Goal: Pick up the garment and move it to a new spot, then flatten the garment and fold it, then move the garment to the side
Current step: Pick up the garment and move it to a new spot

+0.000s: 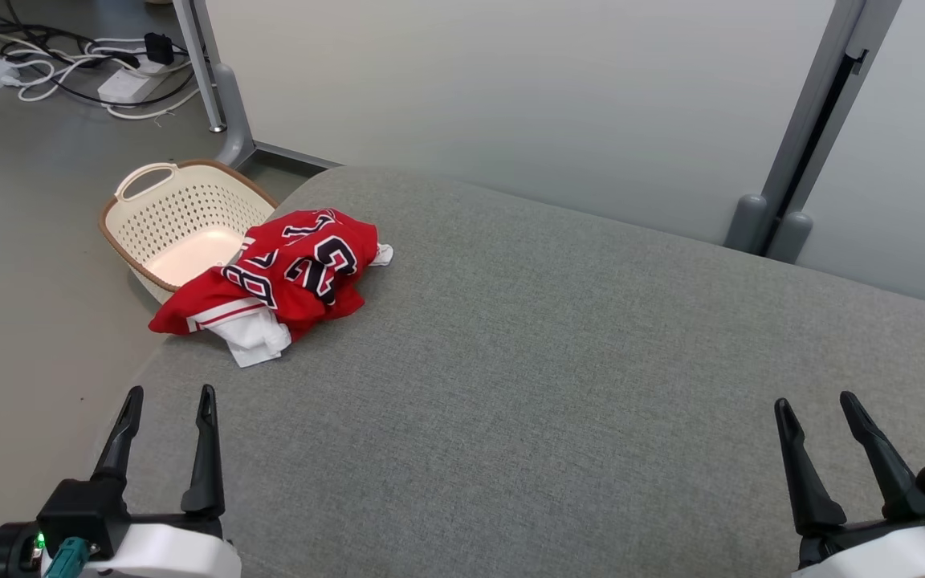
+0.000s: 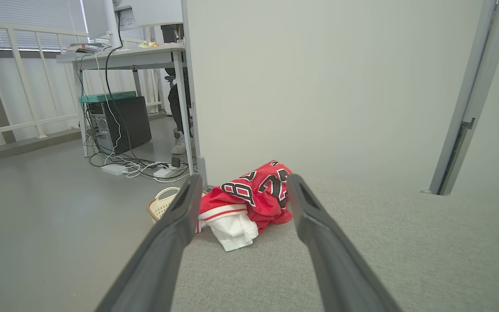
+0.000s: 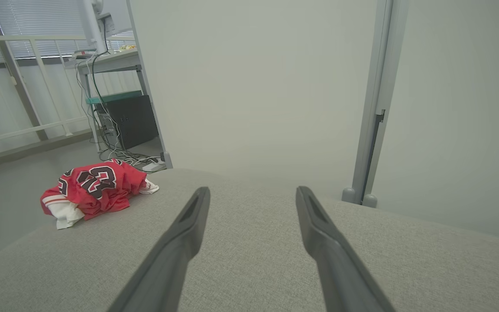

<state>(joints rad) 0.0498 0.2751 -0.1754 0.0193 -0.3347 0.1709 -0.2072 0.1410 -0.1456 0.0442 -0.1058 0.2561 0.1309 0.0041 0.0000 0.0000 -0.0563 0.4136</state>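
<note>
Red garment [image 1: 286,277] crumpled at tabletop [image 1: 551,361] corner, near basket [image 1: 181,213]. Left tool [image 1: 171,391], right tool [image 1: 814,399]: both spread wide, empty.

An office: desk [image 2: 124,57], computer tower [image 2: 124,123] (cables [image 2: 139,167] tangled beneath), grey partition panels [image 2: 319,86].

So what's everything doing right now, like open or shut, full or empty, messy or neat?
Jersey: crumpled in a heap, unfolded.
Basket: upright, looks empty.
Left gripper: open, holding nothing.
Right gripper: open, holding nothing.
</note>
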